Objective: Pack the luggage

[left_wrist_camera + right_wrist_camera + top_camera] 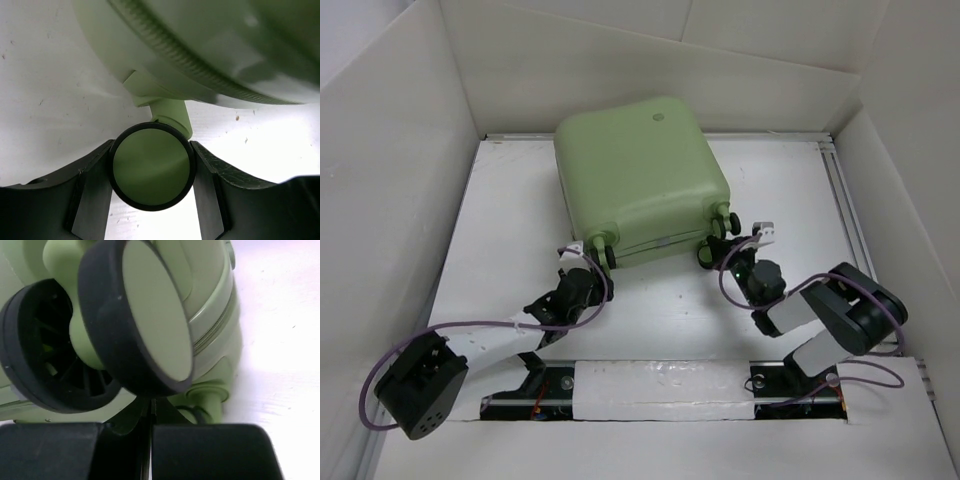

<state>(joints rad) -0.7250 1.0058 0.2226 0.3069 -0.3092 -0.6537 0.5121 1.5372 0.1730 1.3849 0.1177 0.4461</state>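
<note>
Soft, even light falls from above in the overhead view: the white counter (670,320) and white cardboard walls (390,200) read bright, with little glare. The pale green hard-shell suitcase (640,180) casts a faint, soft-edged shadow along its near side, and that picture is sharp throughout.

In the left wrist view the suitcase shell is close to the lens and blurred, while the round black-rimmed green wheel (151,166) is fairly crisp. On the left hand (152,220), the dark fingers (90,200) are underexposed.

In the right wrist view the counter burns out to white at the right. The near grey-faced caster wheel (150,315) is soft. The right hand (151,440) shows nearly black fingers (210,452).
</note>
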